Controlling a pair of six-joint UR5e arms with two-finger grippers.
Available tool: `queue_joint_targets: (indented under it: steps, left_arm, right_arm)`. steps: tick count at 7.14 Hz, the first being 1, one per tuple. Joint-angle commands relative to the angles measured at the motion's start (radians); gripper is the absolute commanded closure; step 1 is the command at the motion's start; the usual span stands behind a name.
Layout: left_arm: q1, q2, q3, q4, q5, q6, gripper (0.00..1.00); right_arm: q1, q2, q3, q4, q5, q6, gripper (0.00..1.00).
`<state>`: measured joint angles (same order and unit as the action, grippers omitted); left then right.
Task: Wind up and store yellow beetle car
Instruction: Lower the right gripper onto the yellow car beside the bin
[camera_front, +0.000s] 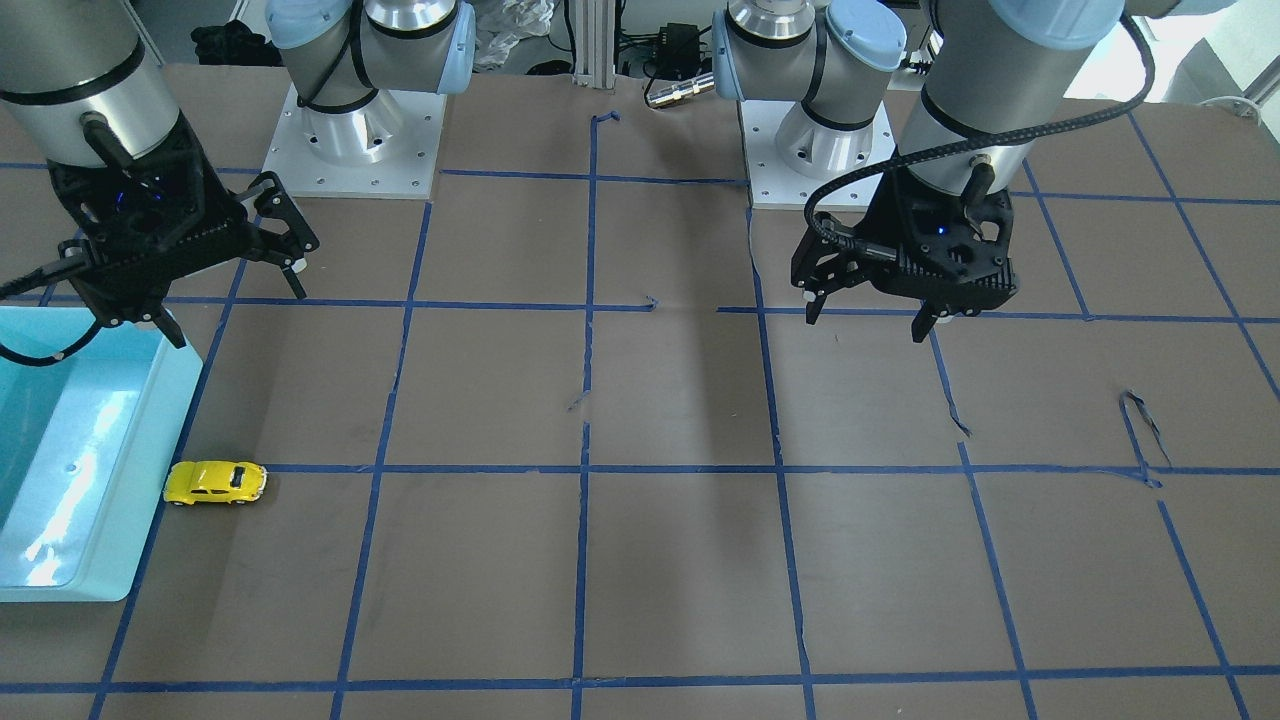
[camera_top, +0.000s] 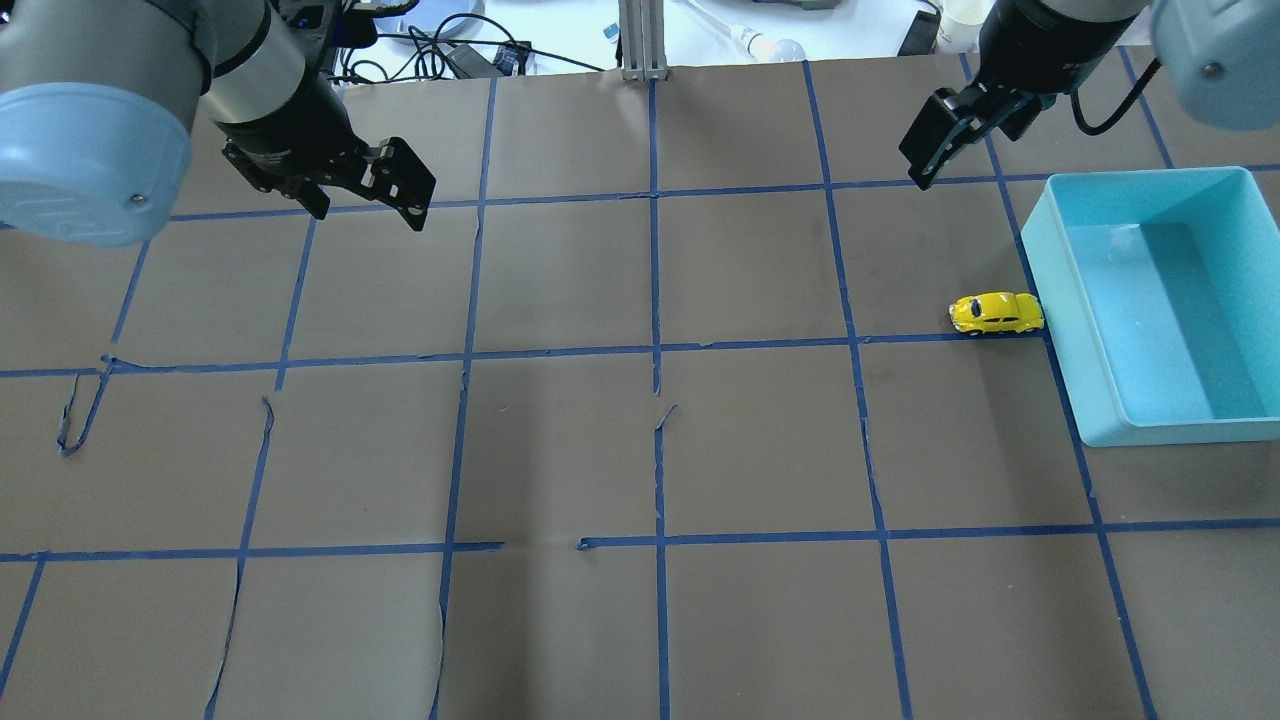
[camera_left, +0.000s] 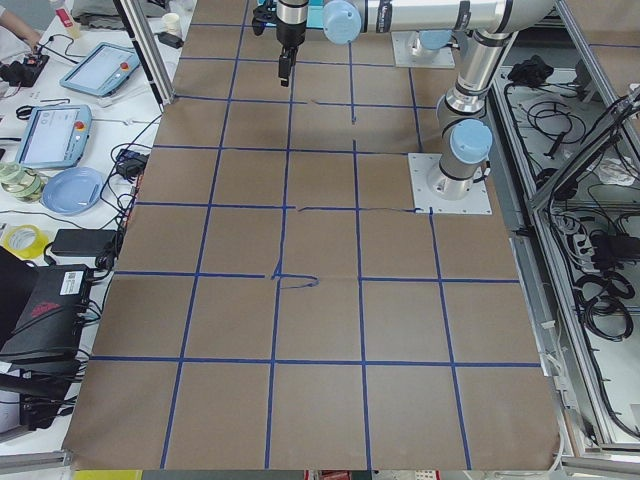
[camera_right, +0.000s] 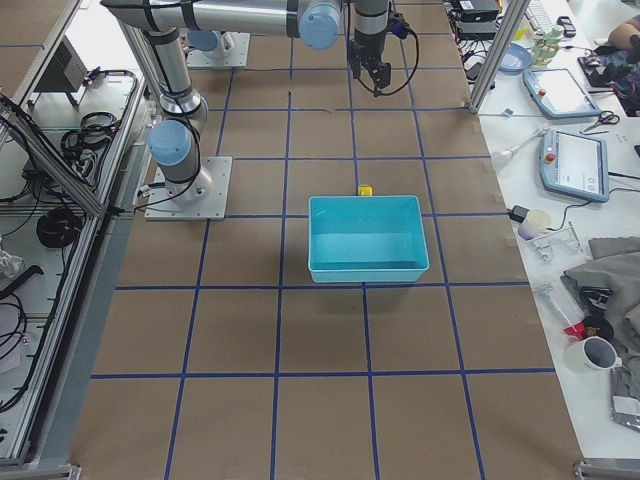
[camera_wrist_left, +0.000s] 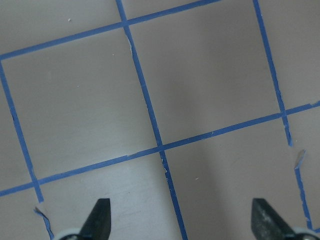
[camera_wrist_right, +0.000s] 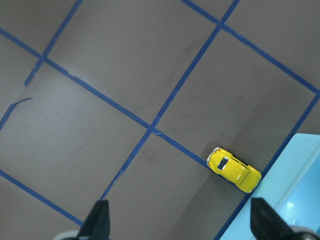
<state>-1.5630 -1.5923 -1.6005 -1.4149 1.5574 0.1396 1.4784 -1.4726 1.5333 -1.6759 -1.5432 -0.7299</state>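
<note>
The yellow beetle car (camera_front: 215, 483) stands on its wheels on the brown table, right beside the outer wall of the light-blue bin (camera_front: 140, 470). The car also shows in the overhead view (camera_top: 996, 313) and the right wrist view (camera_wrist_right: 234, 170). My right gripper (camera_front: 235, 300) hangs open and empty above the table, beyond the car toward the robot's base; the overhead view shows it too (camera_top: 930, 160). My left gripper (camera_front: 867, 322) is open and empty over bare table far from the car, as the overhead view (camera_top: 370, 215) also shows.
The bin (camera_top: 1062, 340) is empty and lies at the table's right side. Blue tape lines grid the brown paper. The arm bases (camera_front: 352, 150) stand at the table's back edge. Screens and cables lie off the table.
</note>
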Motion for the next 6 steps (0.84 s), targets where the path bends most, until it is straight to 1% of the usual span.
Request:
queue_joint_targets:
  steps: [1,2,3,4,5,6]
  left_arm:
    - [0.0,0.027,0.001,-0.015,0.004,-0.078,0.0]
    - [0.0,0.035,-0.006,-0.027,0.004,-0.084,0.0]
    - [0.0,0.037,0.0,-0.026,0.0,-0.106,0.0]
    - [0.023,0.038,0.002,-0.025,0.003,-0.103,0.0]
    - [0.027,0.043,0.011,-0.027,0.004,-0.101,0.0]
    - [0.026,0.043,0.014,-0.027,0.006,-0.101,0.0]
  right_arm:
    - [-0.068,0.041,0.127,-0.118,-0.033,-0.328,0.0]
    - [-0.101,0.049,0.221,-0.227,-0.038,-0.433,0.0]
    - [-0.116,0.073,0.311,-0.377,-0.043,-0.556,0.0]
    - [-0.13,0.11,0.386,-0.557,-0.108,-0.682,0.0]
    - [-0.144,0.159,0.413,-0.661,-0.129,-0.861,0.0]
    - [-0.162,0.187,0.418,-0.676,-0.117,-1.037,0.0]
